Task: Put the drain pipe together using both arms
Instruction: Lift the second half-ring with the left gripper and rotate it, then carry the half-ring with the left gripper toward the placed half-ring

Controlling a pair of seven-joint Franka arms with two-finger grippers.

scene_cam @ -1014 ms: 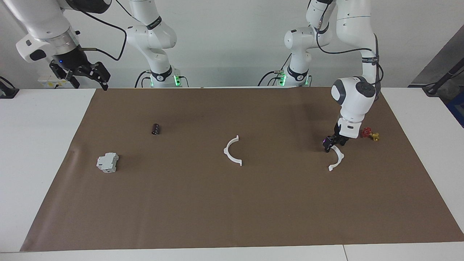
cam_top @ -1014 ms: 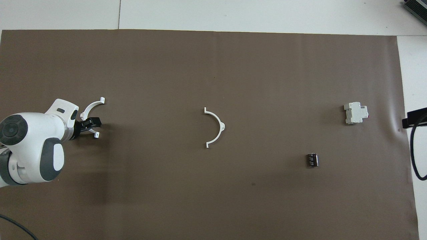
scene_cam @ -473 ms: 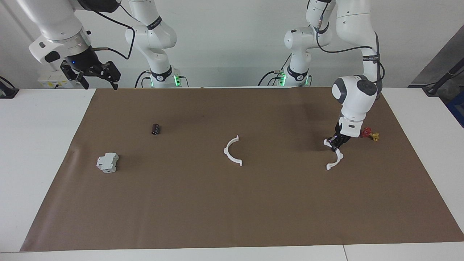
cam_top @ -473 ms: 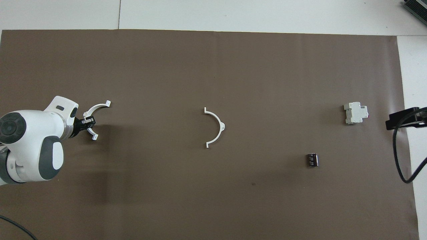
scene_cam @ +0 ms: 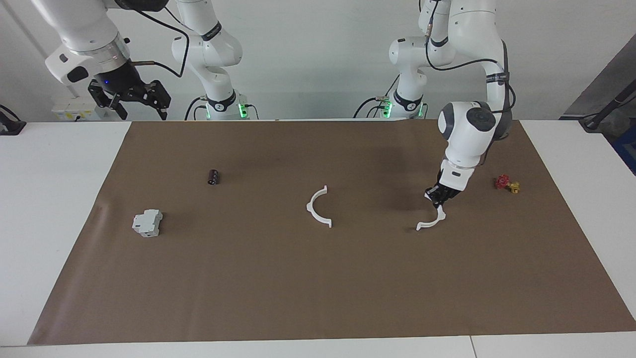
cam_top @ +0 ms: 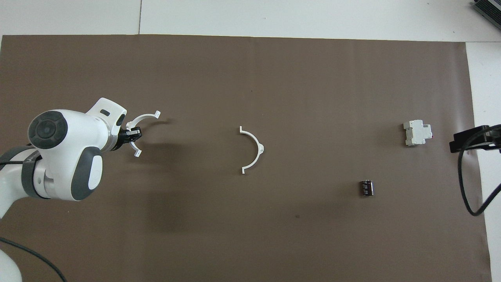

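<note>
My left gripper (scene_cam: 439, 195) is shut near the middle of a white half-ring (scene_cam: 433, 222) and holds it just above the brown mat, toward the left arm's end. In the overhead view this gripper (cam_top: 131, 135) pinches the half-ring (cam_top: 145, 116) with the curve opening toward the middle of the table. The second white half-ring (scene_cam: 316, 209) lies flat at the mat's middle (cam_top: 255, 145), untouched. My right gripper (scene_cam: 133, 99) is open and empty, raised over the mat's edge at the right arm's end; it also shows in the overhead view (cam_top: 465, 140).
A grey boxy block (scene_cam: 147, 222) (cam_top: 417, 133) and a small dark cylinder (scene_cam: 213, 176) (cam_top: 366, 187) lie toward the right arm's end. A small red and yellow part (scene_cam: 507, 184) lies at the left arm's end. The brown mat (scene_cam: 318, 288) covers the table.
My left gripper shut on the half-ring, raised it and carried it toward the middle of the mat. My right gripper moved in toward the mat's edge.
</note>
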